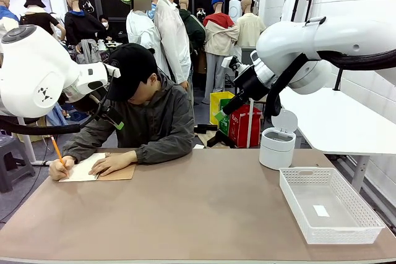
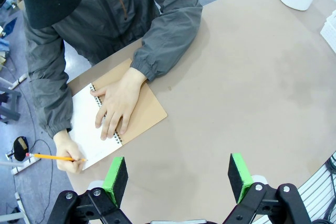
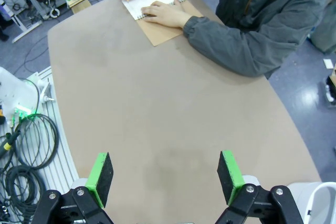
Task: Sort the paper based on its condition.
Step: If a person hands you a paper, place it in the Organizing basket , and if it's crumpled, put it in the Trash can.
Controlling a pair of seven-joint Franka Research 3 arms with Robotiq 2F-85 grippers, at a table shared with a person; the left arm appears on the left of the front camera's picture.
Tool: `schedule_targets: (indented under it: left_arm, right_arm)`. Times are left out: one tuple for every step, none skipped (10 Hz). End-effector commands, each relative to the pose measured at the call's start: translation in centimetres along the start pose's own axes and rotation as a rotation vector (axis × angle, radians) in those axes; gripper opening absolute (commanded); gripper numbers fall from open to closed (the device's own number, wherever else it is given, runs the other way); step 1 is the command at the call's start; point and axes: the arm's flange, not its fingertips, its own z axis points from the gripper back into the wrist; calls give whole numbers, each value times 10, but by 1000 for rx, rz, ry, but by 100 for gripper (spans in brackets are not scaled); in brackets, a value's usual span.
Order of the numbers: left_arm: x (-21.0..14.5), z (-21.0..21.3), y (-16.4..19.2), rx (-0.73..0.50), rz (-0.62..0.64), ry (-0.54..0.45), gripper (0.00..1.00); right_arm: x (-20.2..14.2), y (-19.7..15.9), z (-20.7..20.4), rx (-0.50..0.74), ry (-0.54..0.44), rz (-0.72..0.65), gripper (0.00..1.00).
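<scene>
The loose paper sheet is out of view. A person in a grey jacket (image 1: 158, 119) leans over a spiral-bound notebook (image 1: 117, 173) at the far left of the table. One hand (image 2: 118, 103) lies flat on its white page (image 2: 84, 116). The other hand writes on the page with an orange pencil (image 2: 52, 157). My left gripper (image 2: 177, 176) hangs open above the table, near the notebook. My right gripper (image 3: 164, 176) is open too, high over bare tabletop, with the notebook (image 3: 163, 32) far ahead. Both grippers hold nothing.
A white mesh basket (image 1: 328, 205) sits at the table's right, with a small white slip on its floor. A white lidded bin (image 1: 276, 143) stands at the far right edge. Cables (image 3: 23, 145) lie on the floor beside the table.
</scene>
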Motion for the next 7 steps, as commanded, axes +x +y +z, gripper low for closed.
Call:
schedule_targets:
  left_arm:
    - [0, 1, 1, -2, 3, 5, 100]
    - [0, 1, 1, -2, 3, 5, 100]
    - [0, 1, 1, -2, 3, 5, 100]
    - [0, 1, 1, -2, 3, 5, 100]
    - [0, 1, 1, -2, 3, 5, 100]
    - [0, 1, 1, -2, 3, 5, 100]
    - [0, 1, 1, -2, 3, 5, 100]
  right_arm:
    - [-1, 0, -1, -6, 9, -4, 100]
    - [-1, 0, -1, -6, 9, -4, 100]
    - [-1, 0, -1, -6, 9, -4, 100]
    - [-1, 0, -1, -6, 9, -4, 100]
    - [-1, 0, -1, -6, 9, -4, 100]
    - [-1, 0, -1, -6, 9, -4, 100]
    - [-1, 0, -1, -6, 9, -4, 100]
